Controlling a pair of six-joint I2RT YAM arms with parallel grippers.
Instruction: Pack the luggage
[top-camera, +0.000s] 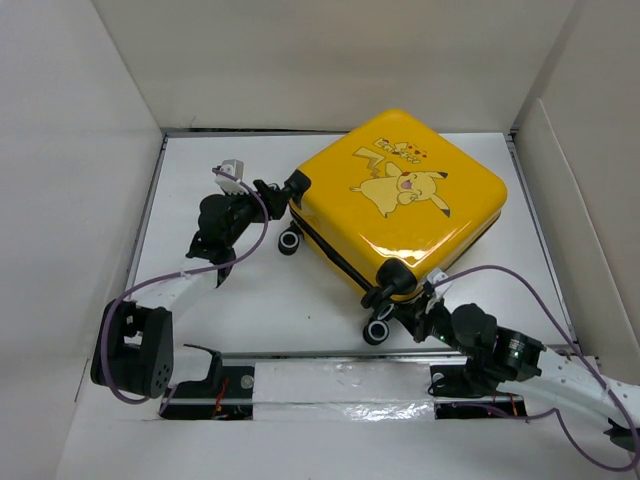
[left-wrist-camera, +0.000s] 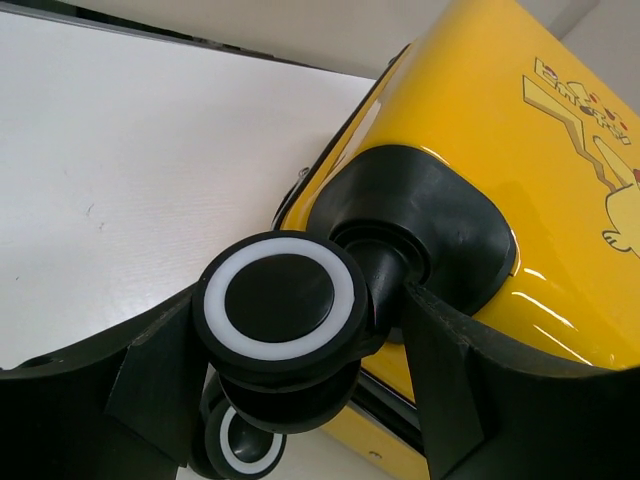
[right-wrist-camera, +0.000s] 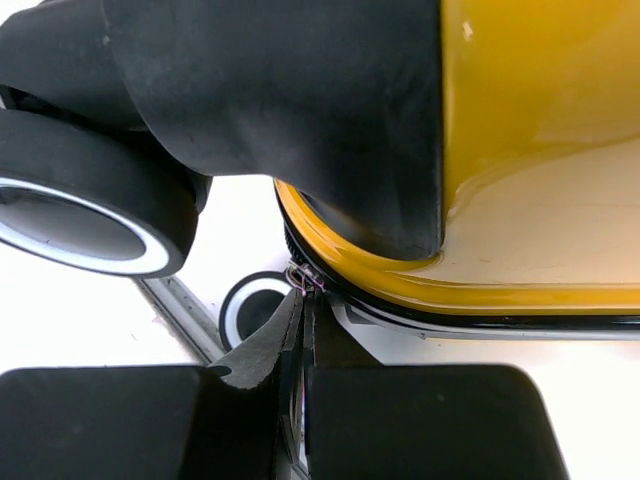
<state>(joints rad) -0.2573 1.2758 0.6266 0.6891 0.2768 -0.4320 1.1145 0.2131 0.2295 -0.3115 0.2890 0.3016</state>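
Yellow luggage (top-camera: 400, 200) lies closed on the tabletop (top-camera: 240, 300) — my right pincer (right-wrist-camera: 300, 375) pinched tight on what looks like its zip tab (right-wrist-camera: 262, 345), my left pincer (left-wrist-camera: 300, 330) spread astride a wheel (left-wrist-camera: 280, 298) — so I judge I'm zipping up: next, drag that tab along the seam (right-wrist-camera: 500, 322).

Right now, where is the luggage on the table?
In the top view, the luggage lies flat right of centre; the left end effector is at its far wheels, the right end effector at its near wheels.
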